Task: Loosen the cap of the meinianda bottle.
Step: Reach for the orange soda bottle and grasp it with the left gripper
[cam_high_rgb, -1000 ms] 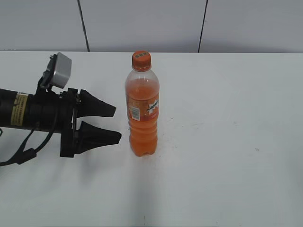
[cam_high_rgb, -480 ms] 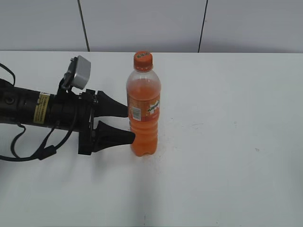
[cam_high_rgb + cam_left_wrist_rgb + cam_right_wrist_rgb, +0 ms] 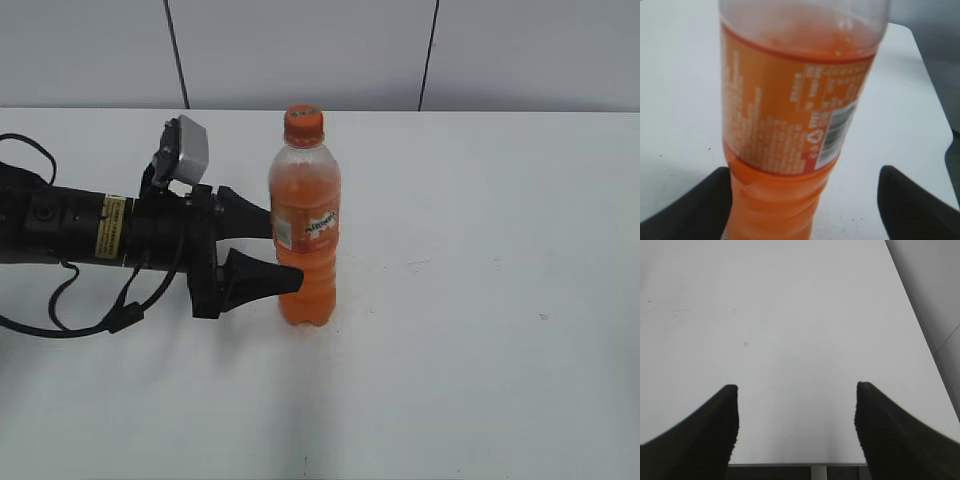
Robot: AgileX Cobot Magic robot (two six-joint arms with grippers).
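Observation:
The meinianda bottle stands upright near the middle of the white table, filled with orange drink, with its orange cap on top. My left gripper is open, its black fingers on either side of the bottle's lower body. In the left wrist view the bottle fills the frame between the open fingers; the left finger looks to be touching it, the right one is apart. The cap is out of that view. My right gripper is open and empty over bare table.
The left arm lies low across the table's left side with a cable looping below it. A grey panelled wall stands behind the table. The right wrist view shows the table's near edge.
My left gripper has moved right toward the bottle, from well clear of it to straddling its lower body. The bottle has stayed upright, shifted very slightly.

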